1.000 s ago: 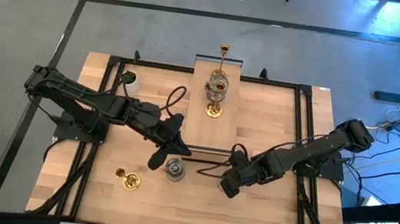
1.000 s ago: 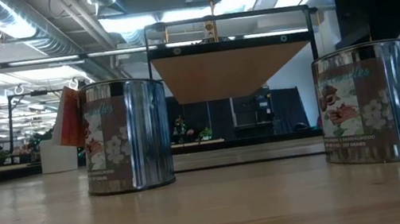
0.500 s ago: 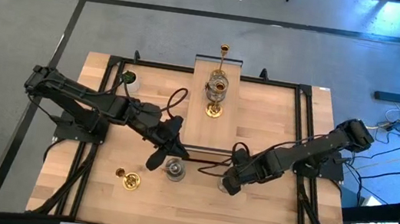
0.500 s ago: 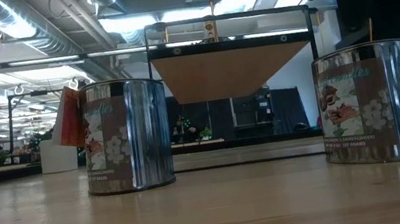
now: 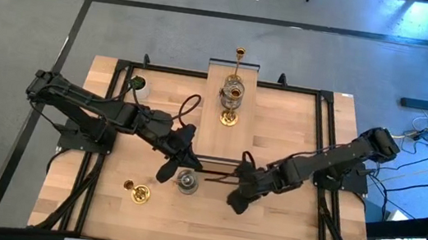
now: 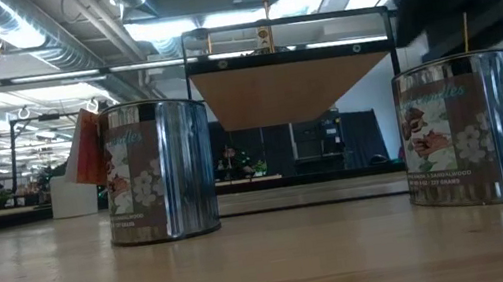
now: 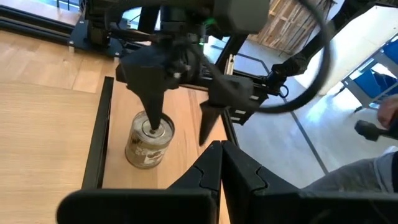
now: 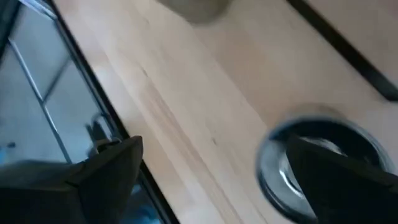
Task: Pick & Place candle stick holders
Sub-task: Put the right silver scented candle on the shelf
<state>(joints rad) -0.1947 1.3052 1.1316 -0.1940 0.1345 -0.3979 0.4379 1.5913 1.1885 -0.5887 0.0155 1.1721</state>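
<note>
Two squat silver holders stand upright near the table's front. One (image 5: 187,181) (image 6: 155,171) is just right of my left gripper (image 5: 168,168), which is shut and empty (image 7: 219,163). The other (image 7: 146,148) (image 6: 467,127) is hidden under my right gripper (image 5: 235,199) in the high view. My right gripper is open, with both fingers higher than this holder. A brass holder (image 5: 138,193) is at the near left. A second brass holder (image 5: 229,119) and a glass one (image 5: 232,92) stand on the raised shelf. A third brass holder (image 5: 240,55) stands on the raised shelf. My right gripper comes from above, fingers pointing down. Both fingers are above the level of the silver holder's open top. The holder stands upright on the table. Neither finger touches it.
A white cup with green inside (image 5: 138,85) stands at the far left. A raised wooden shelf (image 5: 221,69) spans the far middle on a black frame. Black rails (image 5: 323,143) run around the table top. Bare wood lies at the near right.
My right gripper has moved a little toward the table's left edge and stands over the second silver holder. Both silver holders have stayed where they were.
</note>
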